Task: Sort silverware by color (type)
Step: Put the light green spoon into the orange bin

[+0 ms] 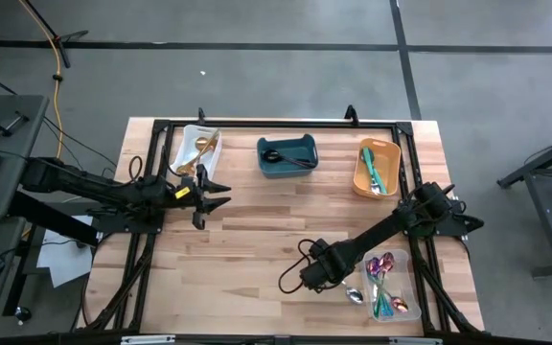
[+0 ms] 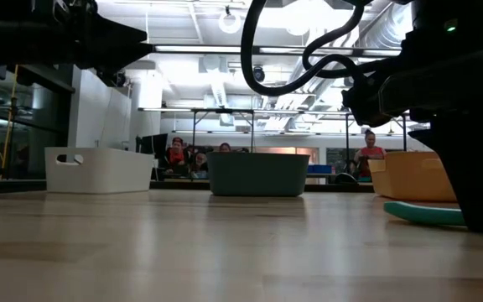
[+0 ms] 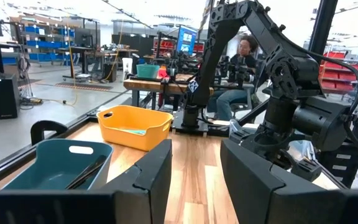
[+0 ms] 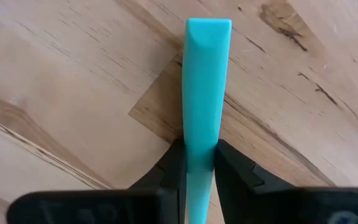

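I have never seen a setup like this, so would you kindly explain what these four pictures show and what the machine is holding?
It is a robot with two dark arms at a wooden table, sorting cutlery by colour. One picture looks straight down, one looks level across the tabletop, and two come from cameras on the arms' wrists. At the far edge stand a white bin with gold pieces, a teal bin with a black piece and an orange bin with teal-handled ones. A clear bin at the near right holds iridescent pieces. The right pincer, low beside the clear bin, is shut on a teal handle. The left pincer waits open near the white bin.
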You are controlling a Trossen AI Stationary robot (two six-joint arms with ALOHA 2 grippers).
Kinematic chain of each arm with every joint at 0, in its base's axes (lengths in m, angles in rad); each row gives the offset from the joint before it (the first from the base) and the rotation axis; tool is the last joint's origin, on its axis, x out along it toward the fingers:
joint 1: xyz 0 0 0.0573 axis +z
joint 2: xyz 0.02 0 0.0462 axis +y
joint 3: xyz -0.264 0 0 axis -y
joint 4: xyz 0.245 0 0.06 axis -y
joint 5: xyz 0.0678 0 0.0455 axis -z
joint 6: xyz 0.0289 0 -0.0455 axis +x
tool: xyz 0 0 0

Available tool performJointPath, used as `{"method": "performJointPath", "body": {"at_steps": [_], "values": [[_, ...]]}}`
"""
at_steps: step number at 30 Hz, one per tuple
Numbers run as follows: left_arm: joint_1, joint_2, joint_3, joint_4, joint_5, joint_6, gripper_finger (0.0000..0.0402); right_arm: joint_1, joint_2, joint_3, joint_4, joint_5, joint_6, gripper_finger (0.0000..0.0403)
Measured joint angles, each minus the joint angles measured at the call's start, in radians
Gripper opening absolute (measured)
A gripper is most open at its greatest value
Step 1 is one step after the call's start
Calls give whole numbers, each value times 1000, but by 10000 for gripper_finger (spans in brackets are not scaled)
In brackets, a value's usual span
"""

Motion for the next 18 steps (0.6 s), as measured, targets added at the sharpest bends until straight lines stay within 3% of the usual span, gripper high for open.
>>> {"method": "performJointPath", "body": {"at_steps": [18], "values": [[0, 0, 0, 0, 0, 0, 129, 0, 0, 0, 14, -5, -10, 49]]}}
